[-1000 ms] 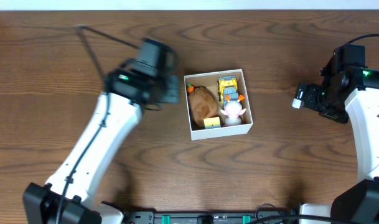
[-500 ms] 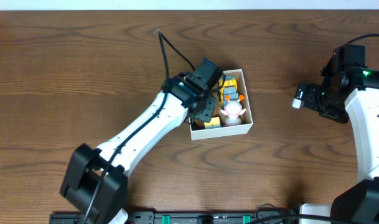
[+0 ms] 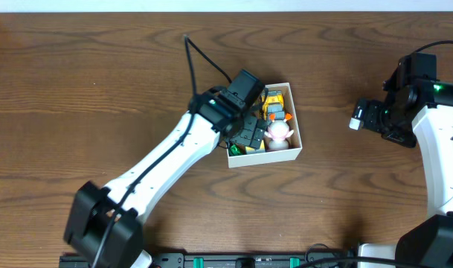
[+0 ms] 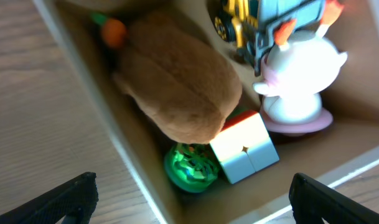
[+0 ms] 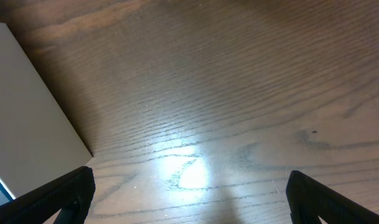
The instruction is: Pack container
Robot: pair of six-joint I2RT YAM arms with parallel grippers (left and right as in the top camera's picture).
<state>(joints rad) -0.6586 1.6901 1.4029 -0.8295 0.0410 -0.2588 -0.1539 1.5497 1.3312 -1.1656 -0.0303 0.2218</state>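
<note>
Several toys, a brown plush [image 4: 177, 87], green ball [image 4: 190, 167], white-and-orange cube [image 4: 244, 147], white figurine [image 4: 298, 74] and yellow truck [image 4: 251, 22], crowd the shallow white container [image 3: 274, 156], tan inside, mid-surface [image 3: 345, 201], the left pincer [image 4: 192, 196] spread empty above it, the right pincer [image 5: 189, 193] spread well apart.

You're at a robot lab bench, dark wood-grain table [image 3: 62, 89], your white left arm [image 3: 159, 160] and right arm [image 3: 438, 149] mounted at its near edge, loose black cable [image 3: 207, 56], black rail [image 3: 248, 261] with green fittings, white container [image 3: 271, 155] of small toys.
</note>
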